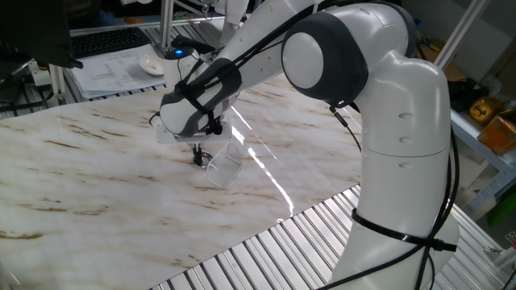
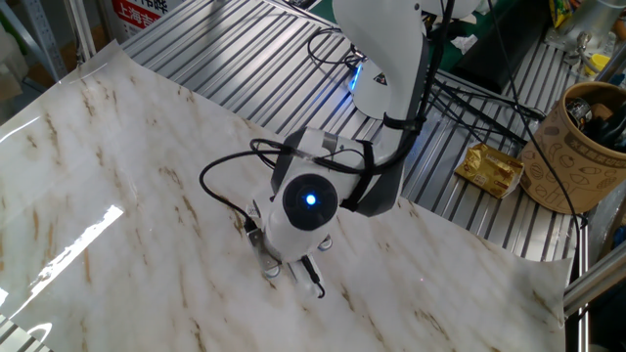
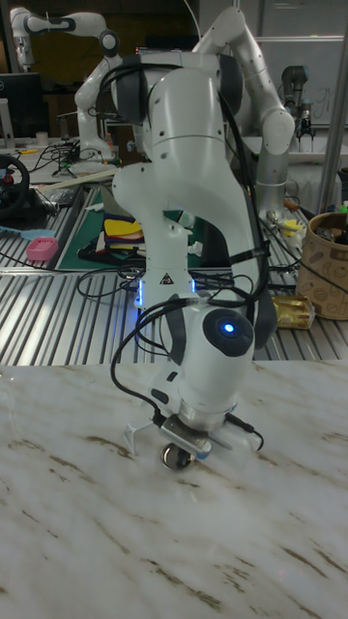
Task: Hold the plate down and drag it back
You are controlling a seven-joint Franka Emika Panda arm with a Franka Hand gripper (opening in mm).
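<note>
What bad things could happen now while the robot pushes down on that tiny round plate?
The gripper presses fingertips down on the plate, which is so small it might slip out sideways. The clear plastic piece lies right beside the fingers, so dragging could bump it. The arm hides the plate in the other fixed view, so a slip there would be hard to spot.

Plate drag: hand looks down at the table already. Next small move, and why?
Probably begin a slow drag back toward the robot base, keeping downward pressure. The hand is low at the marble table, and in the tall fixed view a small round disc, likely the plate, sits right under it. Actual contact can't be confirmed; the clear plastic piece lies close beside the hand.
</note>
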